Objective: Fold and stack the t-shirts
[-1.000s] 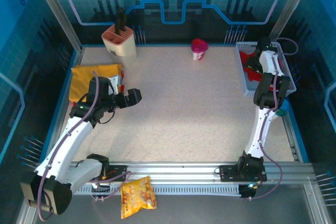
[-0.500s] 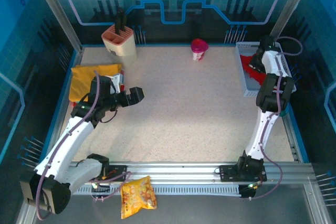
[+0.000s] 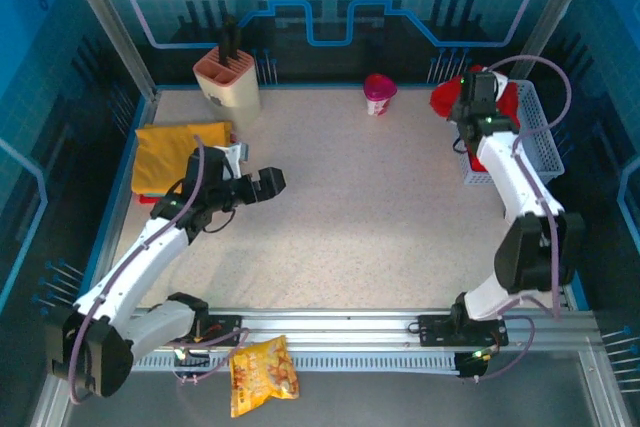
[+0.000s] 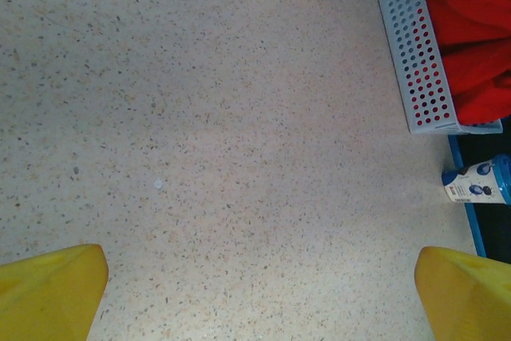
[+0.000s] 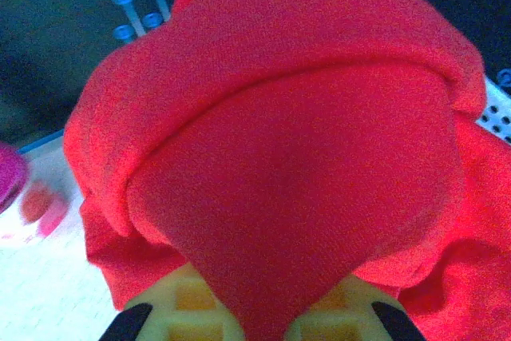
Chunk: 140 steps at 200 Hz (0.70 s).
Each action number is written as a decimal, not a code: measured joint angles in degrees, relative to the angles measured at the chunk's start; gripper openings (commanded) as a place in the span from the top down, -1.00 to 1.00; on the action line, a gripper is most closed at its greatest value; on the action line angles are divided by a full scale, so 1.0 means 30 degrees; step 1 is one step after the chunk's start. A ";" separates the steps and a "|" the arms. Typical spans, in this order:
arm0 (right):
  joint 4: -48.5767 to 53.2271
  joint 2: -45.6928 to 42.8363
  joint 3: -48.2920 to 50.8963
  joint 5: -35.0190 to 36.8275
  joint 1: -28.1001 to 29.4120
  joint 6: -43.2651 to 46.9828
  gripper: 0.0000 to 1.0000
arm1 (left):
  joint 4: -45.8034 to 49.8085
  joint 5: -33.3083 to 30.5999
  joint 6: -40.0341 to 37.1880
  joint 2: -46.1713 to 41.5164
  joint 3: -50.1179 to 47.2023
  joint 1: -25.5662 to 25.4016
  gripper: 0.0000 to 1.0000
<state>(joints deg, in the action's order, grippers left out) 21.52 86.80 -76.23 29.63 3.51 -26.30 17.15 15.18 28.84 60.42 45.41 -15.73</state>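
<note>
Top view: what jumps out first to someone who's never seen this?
The bright red t-shirt stands out first, bunched in the right gripper and held up beside the lattice basket at the far right. Next comes the mustard yellow t-shirt lying flat at the left edge, with the left gripper open beside it.

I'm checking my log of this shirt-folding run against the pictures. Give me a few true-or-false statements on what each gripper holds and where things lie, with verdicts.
1. The right gripper is shut on the red t-shirt. True.
2. The left gripper holds the yellow t-shirt. False: it is open and empty over the bare table; the yellow t-shirt lies at the table's left edge.
3. The red t-shirt lies spread flat mid-table. False: it hangs bunched from the right gripper at the basket.
4. The snack bag lies on the near rail, off the table top. True.
</note>
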 measured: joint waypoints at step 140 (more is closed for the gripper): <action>-0.0612 -0.6426 0.4779 -0.4852 1.0069 0.2331 0.44 | -0.0080 0.0372 -0.0087 0.2608 0.2637 -0.0211 -0.99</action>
<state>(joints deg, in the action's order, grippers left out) 19.68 67.53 -61.89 15.07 33.71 -19.31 16.91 16.29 28.58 68.25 53.32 -16.36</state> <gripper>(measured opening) 0.203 0.993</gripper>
